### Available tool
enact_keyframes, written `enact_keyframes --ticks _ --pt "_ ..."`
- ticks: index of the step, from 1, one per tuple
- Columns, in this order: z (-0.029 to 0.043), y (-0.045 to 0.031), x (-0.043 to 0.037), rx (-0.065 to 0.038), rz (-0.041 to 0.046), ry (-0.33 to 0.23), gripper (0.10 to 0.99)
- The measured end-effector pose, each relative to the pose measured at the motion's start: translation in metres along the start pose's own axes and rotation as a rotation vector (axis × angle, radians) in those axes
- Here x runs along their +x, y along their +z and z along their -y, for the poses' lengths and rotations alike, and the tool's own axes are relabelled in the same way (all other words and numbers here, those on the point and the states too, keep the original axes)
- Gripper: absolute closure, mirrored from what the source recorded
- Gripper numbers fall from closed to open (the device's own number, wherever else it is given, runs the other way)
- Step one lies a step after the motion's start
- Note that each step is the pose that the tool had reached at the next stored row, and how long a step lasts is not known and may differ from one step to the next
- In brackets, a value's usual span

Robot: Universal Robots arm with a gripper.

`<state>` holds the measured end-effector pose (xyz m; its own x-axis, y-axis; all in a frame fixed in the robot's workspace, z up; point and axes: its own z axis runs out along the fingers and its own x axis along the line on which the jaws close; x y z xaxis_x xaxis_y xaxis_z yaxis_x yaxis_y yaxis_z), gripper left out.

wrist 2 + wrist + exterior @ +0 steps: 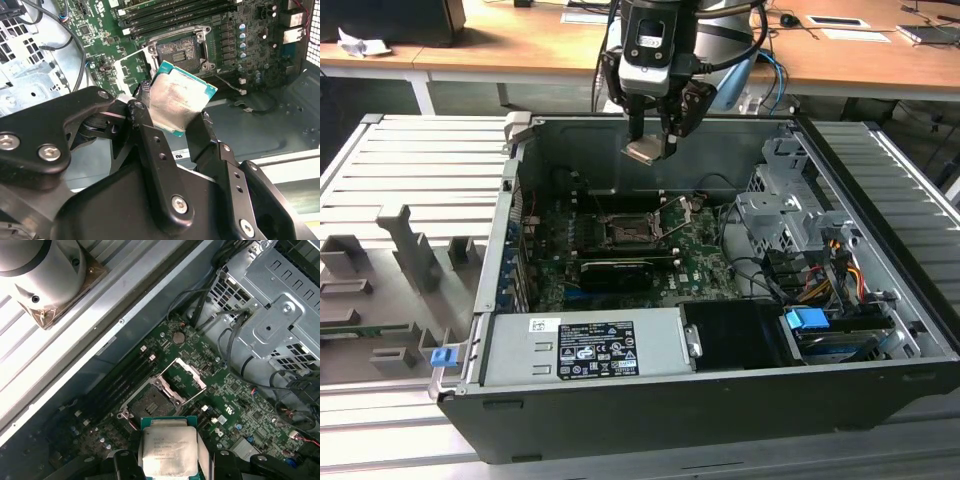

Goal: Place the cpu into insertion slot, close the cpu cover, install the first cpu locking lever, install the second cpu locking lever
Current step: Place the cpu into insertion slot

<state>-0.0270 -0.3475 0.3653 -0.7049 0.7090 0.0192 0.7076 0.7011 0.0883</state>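
My gripper (650, 145) hangs above the open computer case, shut on the cpu (645, 152), a flat silvery square with a green edge. In both wrist views the cpu (180, 97) (167, 447) sits clamped by its sides between the black fingers (142, 107). Below it on the green board lies the insertion slot (623, 230) (180, 50) (150, 402), a bare black square socket with a metal rim. The cpu cover (187, 375) (131, 70) stands swung up off the socket at one side. The cpu hangs well above the socket, apart from it.
A long black expansion card (615, 272) lies just in front of the socket. The grey power supply (585, 345) fills the case's near side; a metal drive cage (790, 215) and cables (765, 275) crowd the exterior view's right. A grey fixture tray (400, 260) lies outside the case.
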Motion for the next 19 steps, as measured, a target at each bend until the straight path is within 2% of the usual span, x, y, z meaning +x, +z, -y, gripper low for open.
enact_keyframes --ticks 19 --pt "0.0 0.0004 0.0 -0.001 0.0063 0.071 0.557"
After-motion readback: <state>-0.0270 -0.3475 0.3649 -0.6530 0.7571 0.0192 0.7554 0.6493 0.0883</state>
